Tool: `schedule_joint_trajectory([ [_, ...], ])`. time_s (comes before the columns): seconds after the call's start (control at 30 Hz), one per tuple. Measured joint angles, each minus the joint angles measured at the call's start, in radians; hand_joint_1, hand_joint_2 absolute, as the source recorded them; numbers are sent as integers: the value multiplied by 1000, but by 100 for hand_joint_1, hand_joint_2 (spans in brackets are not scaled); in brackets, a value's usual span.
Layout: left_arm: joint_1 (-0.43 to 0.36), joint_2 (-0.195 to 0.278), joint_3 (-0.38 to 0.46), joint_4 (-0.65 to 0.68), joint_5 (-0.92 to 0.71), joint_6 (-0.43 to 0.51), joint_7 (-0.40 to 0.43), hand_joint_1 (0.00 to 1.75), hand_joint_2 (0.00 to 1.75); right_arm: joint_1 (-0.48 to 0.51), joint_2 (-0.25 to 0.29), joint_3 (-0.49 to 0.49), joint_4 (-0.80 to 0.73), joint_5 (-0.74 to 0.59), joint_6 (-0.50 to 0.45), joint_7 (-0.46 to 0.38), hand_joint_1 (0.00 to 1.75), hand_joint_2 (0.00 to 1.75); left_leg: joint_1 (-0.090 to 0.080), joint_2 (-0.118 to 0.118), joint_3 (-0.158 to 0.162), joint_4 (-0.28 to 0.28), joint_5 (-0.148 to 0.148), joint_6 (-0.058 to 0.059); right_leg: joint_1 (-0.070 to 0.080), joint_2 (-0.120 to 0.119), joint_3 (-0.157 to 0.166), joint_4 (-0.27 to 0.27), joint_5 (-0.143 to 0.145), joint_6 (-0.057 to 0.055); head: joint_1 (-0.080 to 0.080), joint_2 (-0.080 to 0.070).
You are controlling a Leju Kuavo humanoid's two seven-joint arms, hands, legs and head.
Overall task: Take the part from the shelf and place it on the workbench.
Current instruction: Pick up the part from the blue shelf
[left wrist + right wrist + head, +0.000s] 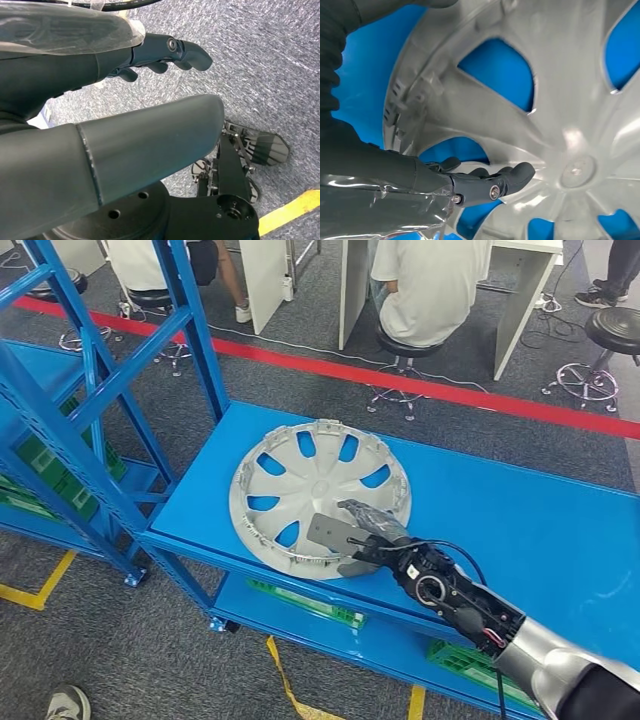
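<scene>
Hubcap [321, 490] lies flat, inner side up, on the blue counter [528, 530], toward its left end, just right of the blue shelf [83, 430] uprights. Clips round the rim face up; blue surface shows through the spoke cutouts.

Right hand [362, 530] reaches in from lower right and sits over the near-right part of the hubcap rim. Grey thumb lies out near the rim edge; the darker fingers sit over the spokes toward the hub.

Right wrist view: the fingers [497, 182] are stretched nearly straight, lightly curled at the tips, lying just above a spoke beside a cutout, tips pointing toward the hub centre. They are not wrapped round the rim or hooked through a cutout. Whether the tips touch the plastic, can't tell. Nothing held; reads as spread, not clamped.

Left hand [124, 100] hangs beside the body over grey carpet [264, 65]. Thick thumb is extended, dark fingers [181, 52] extended with a slight curl, well apart from the thumb, nothing in them.

Lower shelf of the counter carries green trays [317, 602]; more green trays sit low on the shelf at left. Red floor line [453, 390] runs behind the counter. People sit on stools [400, 350] at white desks beyond it. Yellow tape [34, 590] on the carpet near side; a shoe [68, 703] at bottom left.
</scene>
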State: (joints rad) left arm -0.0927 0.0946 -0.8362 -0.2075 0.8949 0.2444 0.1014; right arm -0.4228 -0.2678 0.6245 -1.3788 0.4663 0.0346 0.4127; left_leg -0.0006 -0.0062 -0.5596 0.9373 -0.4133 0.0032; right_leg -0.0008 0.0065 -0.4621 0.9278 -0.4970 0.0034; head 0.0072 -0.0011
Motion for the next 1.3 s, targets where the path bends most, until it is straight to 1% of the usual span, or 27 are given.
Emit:
schedule_joint_trajectory([
  [0.23,-1,0,-4,0,3,-8,-2,0,0,-33,0,23,96,18,-27,-85,0,175,0,-1,0,0,0,0,0,0,1,0,0,0,1,0],
  [0.43,-1,1,-4,0,4,-12,-2,0,0,-67,0,52,139,69,10,-125,0,175,0,0,0,0,0,0,0,0,1,0,0,0,1,0],
  [0.77,-2,1,-7,0,14,-12,-2,0,0,-116,0,105,178,122,49,-153,0,175,0,0,3,0,0,0,0,0,3,0,0,0,0,0],
  [1.17,1,1,-8,0,35,-11,-9,0,0,-141,0,143,183,128,32,-181,0,175,0,0,4,0,0,0,0,0,3,0,0,0,0,0],
  [1.3,1,1,-8,0,38,-10,-9,0,0,-150,0,154,180,125,44,-176,0,175,0,0,4,0,0,0,0,0,3,0,0,0,0,0],
])
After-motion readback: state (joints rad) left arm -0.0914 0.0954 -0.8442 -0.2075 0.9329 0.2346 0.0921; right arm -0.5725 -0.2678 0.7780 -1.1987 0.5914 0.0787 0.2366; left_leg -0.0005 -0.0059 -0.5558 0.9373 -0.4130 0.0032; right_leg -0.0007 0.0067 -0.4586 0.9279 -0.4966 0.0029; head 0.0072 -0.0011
